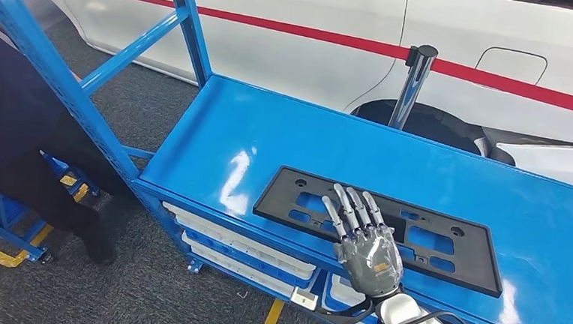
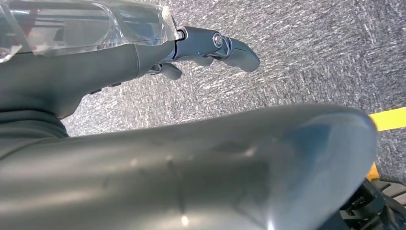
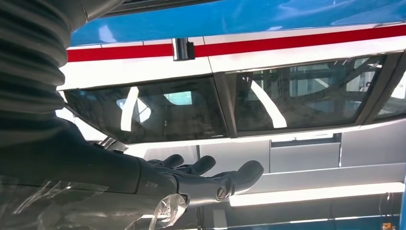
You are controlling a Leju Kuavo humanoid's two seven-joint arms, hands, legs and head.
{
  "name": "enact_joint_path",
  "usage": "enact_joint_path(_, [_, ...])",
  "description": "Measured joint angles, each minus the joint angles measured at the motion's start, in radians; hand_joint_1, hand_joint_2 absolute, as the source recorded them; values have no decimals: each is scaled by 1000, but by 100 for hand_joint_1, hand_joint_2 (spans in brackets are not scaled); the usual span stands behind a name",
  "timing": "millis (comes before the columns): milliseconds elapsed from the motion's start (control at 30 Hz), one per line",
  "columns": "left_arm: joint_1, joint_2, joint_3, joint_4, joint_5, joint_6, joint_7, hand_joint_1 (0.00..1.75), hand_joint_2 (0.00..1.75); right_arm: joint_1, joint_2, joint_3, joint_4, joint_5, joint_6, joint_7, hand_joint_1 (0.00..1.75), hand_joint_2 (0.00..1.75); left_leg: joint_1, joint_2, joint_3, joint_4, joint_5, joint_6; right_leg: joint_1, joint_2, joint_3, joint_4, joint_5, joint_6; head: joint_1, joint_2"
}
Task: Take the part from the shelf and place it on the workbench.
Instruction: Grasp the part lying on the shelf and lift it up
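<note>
The part (image 1: 285, 196), a flat black rectangular frame with cut-outs, lies on the top board of the blue shelf (image 1: 218, 128), near its front edge. My right hand (image 1: 365, 242) hovers over the near edge of the part, with its fingers stretched out flat across the frame and nothing gripped. In the right wrist view the same right hand (image 3: 191, 179) has its fingers extended and apart. My left hand (image 2: 191, 48) hangs down over grey carpet and holds nothing, its thumb and fingers loosely apart.
A white car (image 1: 313, 43) behind a red barrier belt stands close behind the shelf, and a chrome post (image 1: 416, 80) rises at the shelf's back edge. A person in dark clothes (image 1: 8, 115) stands left of the shelf frame. White trays (image 1: 241, 246) fill the lower level.
</note>
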Motion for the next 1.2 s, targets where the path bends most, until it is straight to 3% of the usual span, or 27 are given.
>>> enact_joint_path(633, [-2,1,-7,-10,8,1,2,0,0,4,24,-13,31,-13,-24,9,0,175,0,0,0,0,0,0,0,0,0,0,0,0,0,0])
enact_joint_path(1200, [-13,1,-22,-17,2,0,9,0,0,4,31,-22,151,-54,-24,18,0,175,0,0,0,0,0,0,0,0,0,0,0,0,0,0])
